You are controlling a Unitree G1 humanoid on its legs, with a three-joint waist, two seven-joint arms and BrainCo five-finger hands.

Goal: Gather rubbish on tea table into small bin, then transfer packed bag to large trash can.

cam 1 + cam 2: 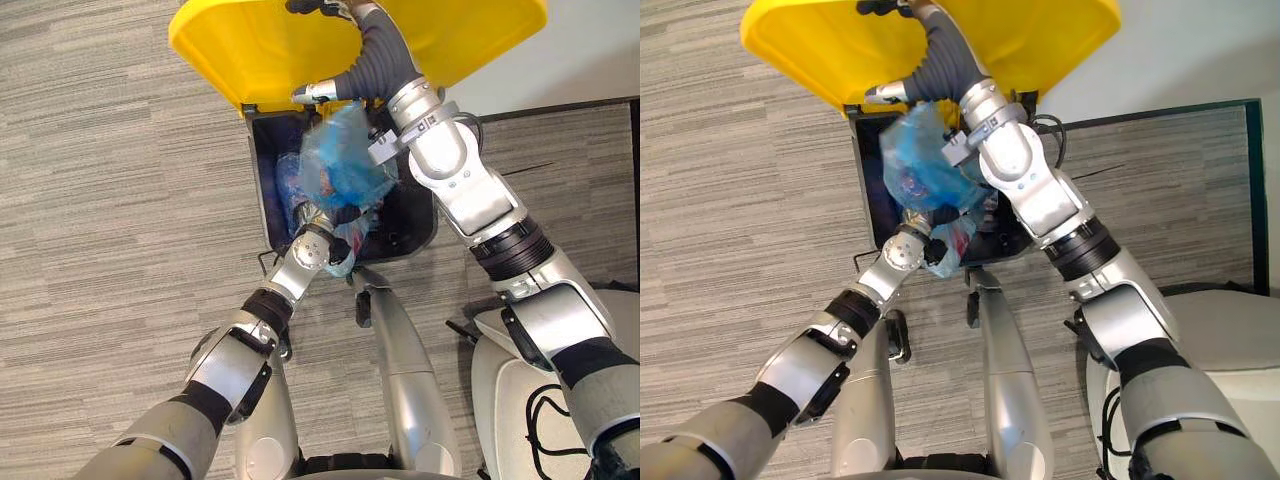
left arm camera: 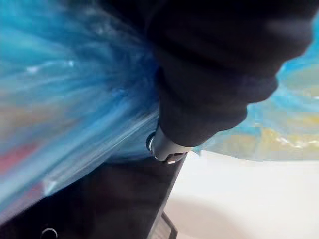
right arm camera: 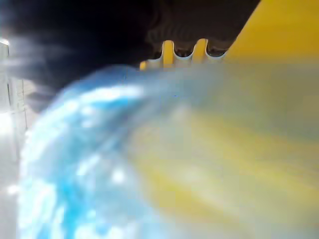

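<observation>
bag (image 1: 345, 160) gripped over trash can (image 1: 270, 140)
eye views: left hand (image 1: 335, 218) curls round the blue bag just above the trash can's opening; right hand (image 1: 372, 55) lies against its raised yellow lid (image 1: 230, 45), grip unreadable. left wrist view: bag pressed against that hand.

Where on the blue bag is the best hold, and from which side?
Probably the bunched plastic at the bag's near end, where the left hand holds it: the folds converge there into a narrow handful. Come from the robot's side; the raised lid, with the right hand at its edge, blocks the far side.
</observation>
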